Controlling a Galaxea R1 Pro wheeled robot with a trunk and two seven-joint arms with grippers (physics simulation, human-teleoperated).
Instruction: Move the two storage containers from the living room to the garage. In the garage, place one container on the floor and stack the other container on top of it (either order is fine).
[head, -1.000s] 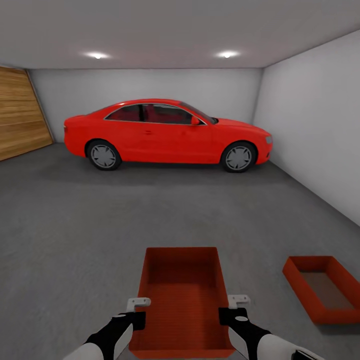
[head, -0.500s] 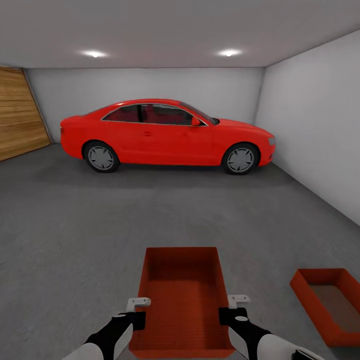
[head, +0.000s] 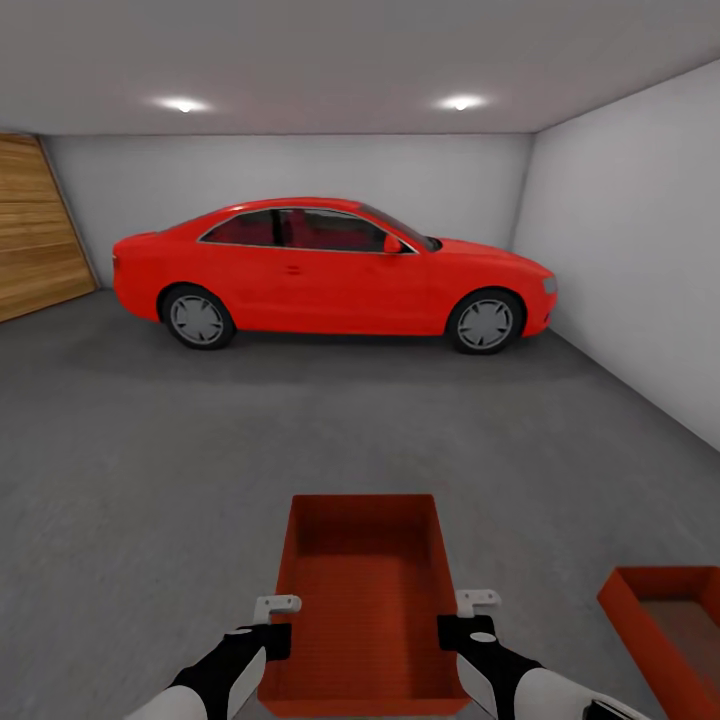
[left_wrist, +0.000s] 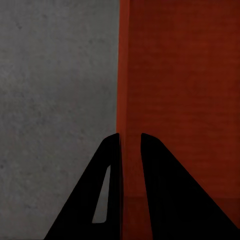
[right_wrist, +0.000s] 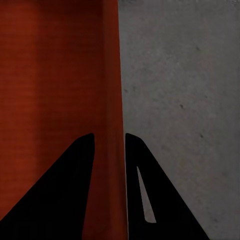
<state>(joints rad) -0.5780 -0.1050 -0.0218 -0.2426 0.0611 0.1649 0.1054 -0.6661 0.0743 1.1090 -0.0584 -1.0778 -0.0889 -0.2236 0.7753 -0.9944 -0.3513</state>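
Left claw (head: 277, 622): closed on the left wall of the carried container (head: 365, 590).
Right claw (head: 462, 618): closed on its right wall.
Second container (head: 672, 630): on the garage floor (head: 200, 450), at right.
Progress: both in garage; stacking remains.
Room: open floor ahead; car (head: 330, 270) far, side wall (head: 640, 250) right.

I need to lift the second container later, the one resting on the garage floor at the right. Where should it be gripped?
Grip the container on the floor by its two thin long walls, one hand each, coming down from above, as the left hand and right hand pinch the carried container.
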